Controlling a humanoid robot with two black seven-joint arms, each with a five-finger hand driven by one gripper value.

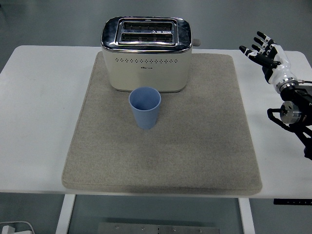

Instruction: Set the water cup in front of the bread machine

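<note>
A blue water cup [145, 107] stands upright on the grey mat [195, 146], just in front of the cream and chrome bread machine [145, 54] at the mat's back edge. My right hand [264, 50] is raised over the table's right side, well clear of the cup, with its fingers spread and holding nothing. The right arm [292, 109] comes in from the right edge. The left arm is out of view.
The white table [39, 112] extends to the left and right of the mat. A white object [12, 228] lies on the floor at the bottom left.
</note>
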